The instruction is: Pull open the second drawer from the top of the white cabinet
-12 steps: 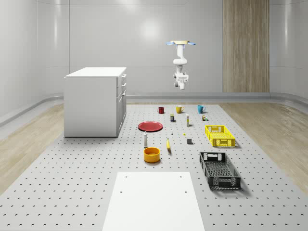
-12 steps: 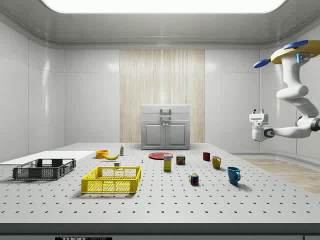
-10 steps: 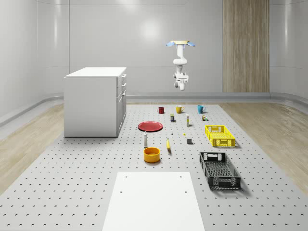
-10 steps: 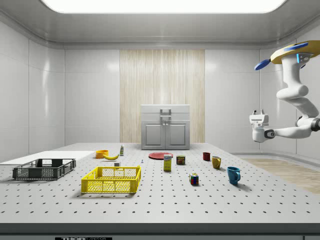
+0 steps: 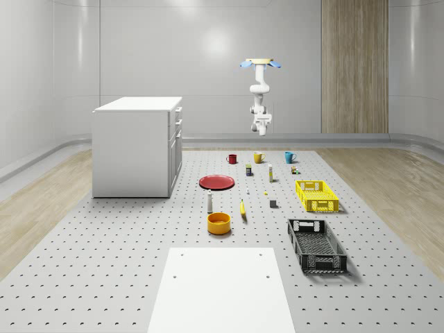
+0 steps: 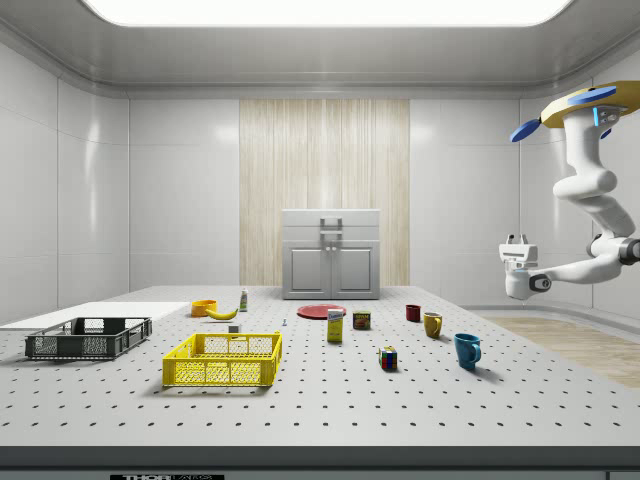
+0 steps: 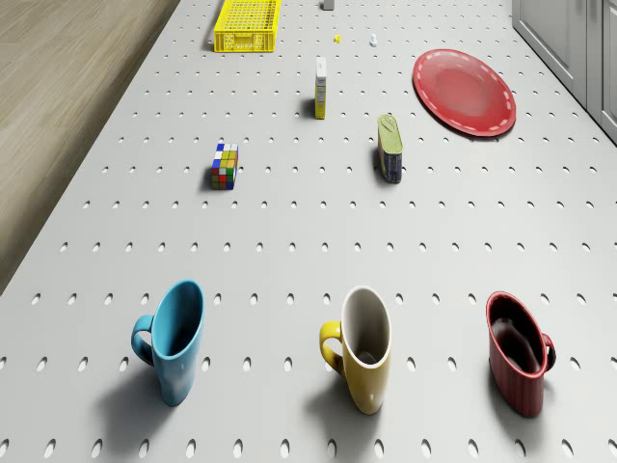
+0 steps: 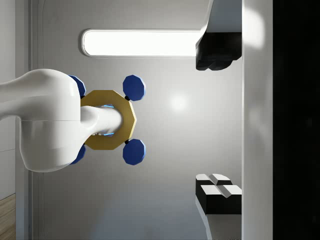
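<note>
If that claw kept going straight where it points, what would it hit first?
The open gripper points upward. Its line seems to pass just beside the drone hovering above it, near the mugs, reaching grey ceiling first; depth is unclear.

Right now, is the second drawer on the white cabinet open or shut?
Shut. In the side view the second drawer sits flush with the white cabinet front. The drone hovers far off beyond the mugs, claw open.

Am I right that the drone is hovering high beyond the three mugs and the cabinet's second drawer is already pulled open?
Not quite. The drone does hover high beyond the mugs, but every drawer of the white cabinet is shut, flush with its front, as the side view shows. The open gripper is far from it.
</note>
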You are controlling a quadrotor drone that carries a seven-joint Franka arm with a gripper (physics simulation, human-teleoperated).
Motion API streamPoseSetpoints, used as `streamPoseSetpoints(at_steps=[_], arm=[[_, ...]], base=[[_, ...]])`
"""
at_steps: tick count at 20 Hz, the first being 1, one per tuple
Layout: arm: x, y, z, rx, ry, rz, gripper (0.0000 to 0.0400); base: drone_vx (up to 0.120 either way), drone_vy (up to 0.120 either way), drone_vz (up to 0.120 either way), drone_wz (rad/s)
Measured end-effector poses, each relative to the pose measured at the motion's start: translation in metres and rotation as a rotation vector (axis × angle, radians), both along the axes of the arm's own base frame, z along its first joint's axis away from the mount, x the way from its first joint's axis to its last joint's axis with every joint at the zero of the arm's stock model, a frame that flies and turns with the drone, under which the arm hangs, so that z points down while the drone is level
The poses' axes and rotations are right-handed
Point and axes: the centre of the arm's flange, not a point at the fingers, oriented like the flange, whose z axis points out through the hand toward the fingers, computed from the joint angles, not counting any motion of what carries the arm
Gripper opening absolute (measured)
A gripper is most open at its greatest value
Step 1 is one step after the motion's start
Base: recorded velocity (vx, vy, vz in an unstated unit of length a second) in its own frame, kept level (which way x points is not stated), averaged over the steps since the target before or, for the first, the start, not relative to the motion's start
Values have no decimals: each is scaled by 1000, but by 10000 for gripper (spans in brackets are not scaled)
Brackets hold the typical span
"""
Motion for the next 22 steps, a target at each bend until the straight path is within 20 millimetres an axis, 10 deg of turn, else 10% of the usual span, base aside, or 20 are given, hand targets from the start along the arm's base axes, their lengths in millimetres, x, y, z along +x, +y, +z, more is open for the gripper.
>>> streamPoseSetpoints(at_steps=[7,14,22], arm=[[1,-4,15,46,-5,-2,301],[2,-84,-31,1023,4,7,306],[3,-98,-68,1438,6,11,302]], base=[[0,0,0,0],[80,-86,17,0],[120,-120,120,0]])
